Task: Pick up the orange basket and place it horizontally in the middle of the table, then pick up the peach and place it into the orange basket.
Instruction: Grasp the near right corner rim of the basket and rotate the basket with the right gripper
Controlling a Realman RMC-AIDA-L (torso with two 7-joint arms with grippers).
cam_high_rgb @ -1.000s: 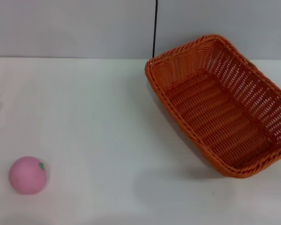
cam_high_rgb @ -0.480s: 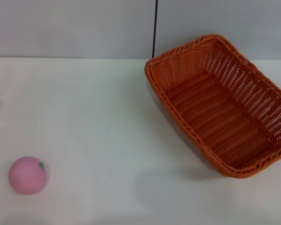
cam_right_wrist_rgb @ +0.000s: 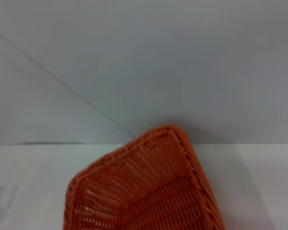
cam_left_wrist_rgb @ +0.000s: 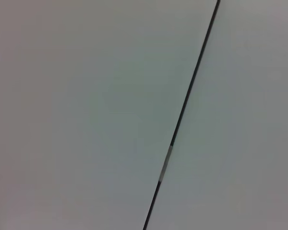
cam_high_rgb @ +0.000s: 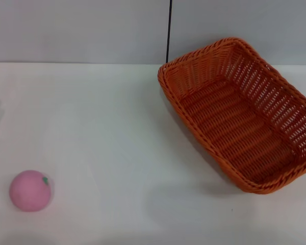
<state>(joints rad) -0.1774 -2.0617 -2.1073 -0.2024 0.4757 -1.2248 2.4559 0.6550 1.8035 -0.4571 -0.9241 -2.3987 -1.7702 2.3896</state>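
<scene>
From the head view, the orange basket (cam_high_rgb: 242, 115) sits on the table (cam_high_rgb: 117, 127) to the right, open side up. Its long axis runs on a diagonal, from the corner near the table's far edge down toward the near right, where the basket's end runs out of view at the right border. It is woven wicker with sloping openwork sides, a ribbed floor and a thick braided rim, and nothing lies inside it. The peach (cam_high_rgb: 30, 190), a small smooth pink ball with a tiny green leaf mark on its upper right, rests well apart from the basket, far to its left and nearer the robot. A broad stretch of plain white tabletop lies between the two. Behind the basket's far corner a thin dark seam (cam_high_rgb: 169, 30) runs up the pale grey wall (cam_high_rgb: 66, 30). Neither gripper shows here, so how their jaws stand cannot be told.

The left wrist view shows only that flat grey wall crossed by the slanted dark seam.

The right wrist view looks at one end of the basket, its braided rim rounding a corner above the openwork weave, with white table on either side of it and grey wall beyond.
</scene>
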